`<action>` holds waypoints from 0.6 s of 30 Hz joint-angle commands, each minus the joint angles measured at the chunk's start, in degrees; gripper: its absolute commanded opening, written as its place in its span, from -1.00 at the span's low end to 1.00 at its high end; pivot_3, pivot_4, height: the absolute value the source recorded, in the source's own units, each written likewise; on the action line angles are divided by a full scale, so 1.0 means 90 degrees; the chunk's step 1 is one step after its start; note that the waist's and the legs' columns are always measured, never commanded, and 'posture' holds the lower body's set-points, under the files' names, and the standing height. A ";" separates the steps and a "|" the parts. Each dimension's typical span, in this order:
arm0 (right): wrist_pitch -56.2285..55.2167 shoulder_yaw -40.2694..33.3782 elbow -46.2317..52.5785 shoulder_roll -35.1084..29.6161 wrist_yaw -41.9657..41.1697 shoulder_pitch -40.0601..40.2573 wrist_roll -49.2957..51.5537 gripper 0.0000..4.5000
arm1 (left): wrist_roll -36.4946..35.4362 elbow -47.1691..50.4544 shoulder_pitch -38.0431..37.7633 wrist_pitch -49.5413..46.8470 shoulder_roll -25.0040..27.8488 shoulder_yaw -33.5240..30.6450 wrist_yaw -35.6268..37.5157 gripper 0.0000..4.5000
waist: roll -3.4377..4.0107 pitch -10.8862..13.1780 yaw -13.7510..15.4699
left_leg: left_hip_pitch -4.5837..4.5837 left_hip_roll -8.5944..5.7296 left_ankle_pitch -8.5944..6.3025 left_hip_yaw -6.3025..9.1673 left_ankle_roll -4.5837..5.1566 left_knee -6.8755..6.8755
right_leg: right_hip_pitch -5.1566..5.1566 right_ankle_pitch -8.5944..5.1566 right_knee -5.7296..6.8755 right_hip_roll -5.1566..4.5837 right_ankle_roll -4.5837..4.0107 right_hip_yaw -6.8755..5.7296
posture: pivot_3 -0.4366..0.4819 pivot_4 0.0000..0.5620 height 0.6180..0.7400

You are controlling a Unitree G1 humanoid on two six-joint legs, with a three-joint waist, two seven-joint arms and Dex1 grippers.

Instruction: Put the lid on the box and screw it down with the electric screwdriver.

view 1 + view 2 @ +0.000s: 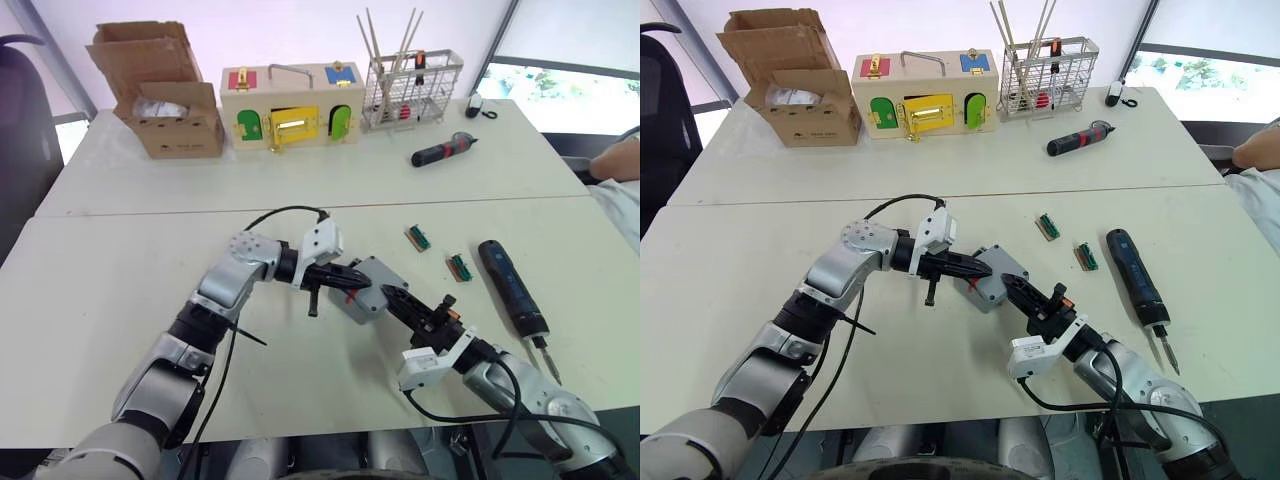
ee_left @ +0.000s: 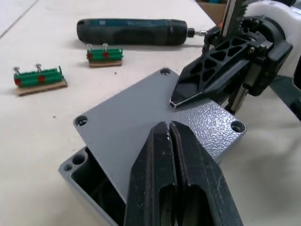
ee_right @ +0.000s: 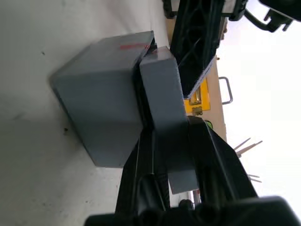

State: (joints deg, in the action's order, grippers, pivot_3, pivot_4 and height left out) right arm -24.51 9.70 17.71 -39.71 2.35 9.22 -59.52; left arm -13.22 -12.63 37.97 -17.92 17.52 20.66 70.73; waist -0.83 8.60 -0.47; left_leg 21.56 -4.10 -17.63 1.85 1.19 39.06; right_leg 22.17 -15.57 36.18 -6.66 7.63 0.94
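Note:
The grey box, with a small red mark on its side, sits mid-table. The flat grey lid lies askew on top, leaving one corner of the box uncovered. My left gripper is shut, its tips resting on the lid's top face. From the near right, my right gripper is shut on the lid's edge, one finger above and one below. The dark blue electric screwdriver lies on the table right of the box, held by neither gripper.
Two small green terminal blocks lie between box and screwdriver. A red-and-black screwdriver, wire basket, wooden box with coloured doors and cardboard box stand along the far side. A person's arm shows at the right edge.

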 commanded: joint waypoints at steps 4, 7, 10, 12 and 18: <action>0.0016 -0.0053 0.0131 0.0100 0.0258 -0.0026 -0.0040 -0.91 | -0.0225 -0.0006 0.0099 -0.0415 -0.0037 -0.0268 -0.0030 -0.99 | 0.0002 0.0002 -0.0004 | 0.0001 0.0000 0.0000 0.0000 0.0000 0.0000 | 0.0002 0.0000 0.0000 0.0000 0.0000 0.0001 | -0.05 -0.47 0.95; -0.0027 -0.0139 0.0209 0.0091 0.0530 -0.0055 -0.0115 -0.91 | -0.0810 0.0090 0.0371 -0.0996 -0.0058 -0.0789 -0.0034 -0.99 | 0.0003 0.0004 -0.0006 | 0.0017 0.0000 0.0001 -0.0001 -0.0001 0.0000 | 0.0020 0.0000 0.0001 0.0000 0.0000 0.0000 | -0.05 -0.47 0.95; -0.0051 -0.0157 0.0254 0.0076 0.0678 -0.0087 -0.0142 -0.91 | -0.1124 0.0167 0.0527 -0.1384 0.0003 -0.1074 -0.0009 -0.99 | 0.0003 0.0004 -0.0009 | 0.0072 0.0000 0.0006 0.0000 -0.0009 0.0008 | 0.0073 0.0001 0.0007 0.0000 0.0002 0.0000 | -0.05 -0.47 0.95; -0.0055 -0.0119 0.0239 0.0089 0.0709 -0.0154 -0.0140 -0.91 | -0.1200 0.0166 0.0594 -0.1504 0.0052 -0.1187 -0.0040 -0.99 | 0.0004 0.0004 -0.0013 | 0.0086 0.0000 0.0007 0.0000 -0.0012 0.0005 | 0.0091 0.0001 0.0009 0.0000 0.0002 0.0000 | -0.05 -0.47 0.95; -0.0184 0.0095 0.0039 0.0069 0.0680 -0.0380 -0.0114 -0.91 | -0.1160 0.0244 0.0536 -0.1538 0.0171 -0.1144 -0.0048 -0.99 | 0.0004 0.0004 -0.0005 | 0.0092 0.0000 0.0008 0.0000 -0.0014 0.0001 | 0.0097 0.0001 0.0008 0.0000 0.0002 -0.0001 | -0.05 -0.47 0.95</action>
State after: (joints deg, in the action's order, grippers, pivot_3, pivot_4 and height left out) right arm -25.47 10.49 17.52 -39.28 7.66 6.22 -60.67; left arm -23.17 -12.67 42.68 -32.15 18.84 10.54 70.19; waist -0.80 8.64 -0.51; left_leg 22.38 -4.11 -17.56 1.85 1.06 39.07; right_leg 23.04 -15.56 36.25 -6.65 7.65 0.93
